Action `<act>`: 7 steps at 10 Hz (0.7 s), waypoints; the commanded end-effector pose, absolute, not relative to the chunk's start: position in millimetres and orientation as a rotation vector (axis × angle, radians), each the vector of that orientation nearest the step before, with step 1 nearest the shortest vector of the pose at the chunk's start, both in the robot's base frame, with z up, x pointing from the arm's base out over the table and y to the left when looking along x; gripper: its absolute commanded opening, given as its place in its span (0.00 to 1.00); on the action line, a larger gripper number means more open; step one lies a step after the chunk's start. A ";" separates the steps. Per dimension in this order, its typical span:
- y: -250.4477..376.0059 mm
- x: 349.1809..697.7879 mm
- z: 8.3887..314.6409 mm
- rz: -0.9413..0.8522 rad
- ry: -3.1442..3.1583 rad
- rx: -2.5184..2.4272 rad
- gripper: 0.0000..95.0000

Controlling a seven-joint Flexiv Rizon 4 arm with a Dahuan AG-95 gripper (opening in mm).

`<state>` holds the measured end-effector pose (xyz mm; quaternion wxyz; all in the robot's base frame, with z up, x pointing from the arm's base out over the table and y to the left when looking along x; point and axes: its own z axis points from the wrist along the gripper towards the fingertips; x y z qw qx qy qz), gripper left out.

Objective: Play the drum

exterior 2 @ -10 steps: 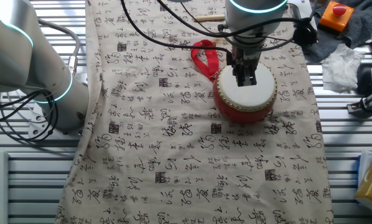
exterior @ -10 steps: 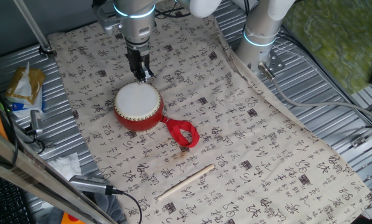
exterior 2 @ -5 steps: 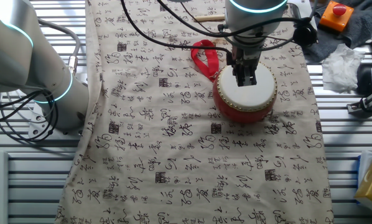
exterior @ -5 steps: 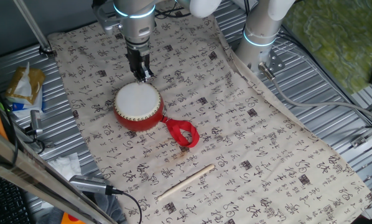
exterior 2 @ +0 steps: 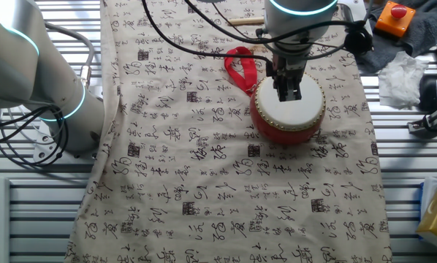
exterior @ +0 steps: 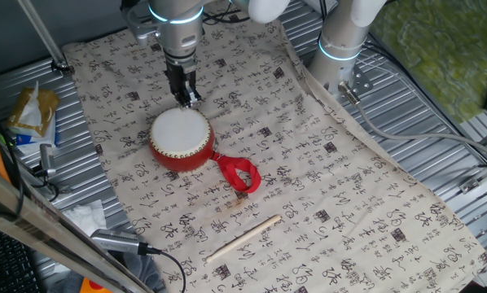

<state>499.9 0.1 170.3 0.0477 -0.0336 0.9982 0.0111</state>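
Note:
The drum (exterior: 180, 139) stands upright on the printed cloth, with a red body, a white skin and a red ribbon loop (exterior: 239, 174) trailing toward the front right. It also shows in the other fixed view (exterior 2: 291, 109). My gripper (exterior: 185, 99) points straight down at the drum's far rim with its fingers together and nothing between them. In the other fixed view the gripper (exterior 2: 288, 93) hangs over the white skin, and I cannot tell whether the tips touch it. A thin pale wooden stick (exterior: 243, 238) lies on the cloth near the front.
The printed cloth (exterior: 309, 187) covers the table. A second robot base (exterior: 341, 49) stands at the back right. A pack of tissues, crumpled tissue (exterior: 85, 216) and cables lie off the cloth's left edge. An orange box with a red button (exterior 2: 394, 18) sits on dark cloth.

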 end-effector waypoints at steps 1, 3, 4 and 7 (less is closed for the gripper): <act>0.1 499.9 170.3 0.033 3.044 -0.101 0.00; 0.1 499.9 170.3 0.033 3.044 -0.099 0.00; 0.1 499.9 170.3 0.033 3.044 -0.098 0.00; 0.1 499.9 170.2 0.034 3.044 -0.096 0.00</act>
